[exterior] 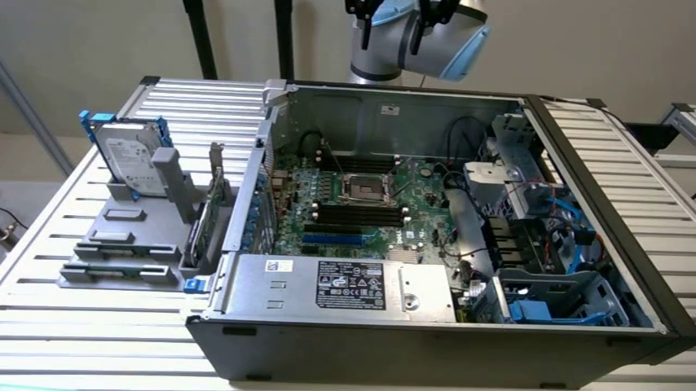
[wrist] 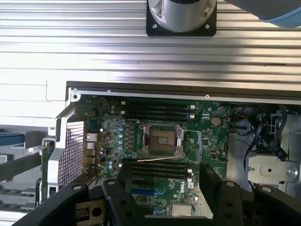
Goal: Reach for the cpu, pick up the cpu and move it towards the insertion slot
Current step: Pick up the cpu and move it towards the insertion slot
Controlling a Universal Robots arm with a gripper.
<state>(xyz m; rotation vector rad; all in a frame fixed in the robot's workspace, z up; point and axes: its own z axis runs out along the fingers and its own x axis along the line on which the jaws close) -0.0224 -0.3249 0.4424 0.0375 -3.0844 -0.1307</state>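
My gripper (wrist: pixel 163 175) hangs high above the open computer case, its two black fingers (wrist: pixel 123 186) spread wide apart with nothing between them, so it is open. Straight below lies the green motherboard (wrist: pixel 211 136) with the insertion slot (wrist: pixel 163 140), a square socket in a shiny metal frame. The exterior view has the same insertion slot (exterior: pixel 367 189) in the middle of the board, and the arm's wrist (exterior: pixel 419 32) above the case's back wall. The cpu is out of view.
On the exterior view's left a grey holder (exterior: pixel 120 261) carries a silver hard drive (exterior: pixel 129 159) with blue rails. Black memory slots (exterior: pixel 354 213) run beside the socket. A power supply (exterior: pixel 337 285), cables and drive bays (exterior: pixel 555 297) crowd the case. Ribbed metal table (exterior: pixel 65 342) all around.
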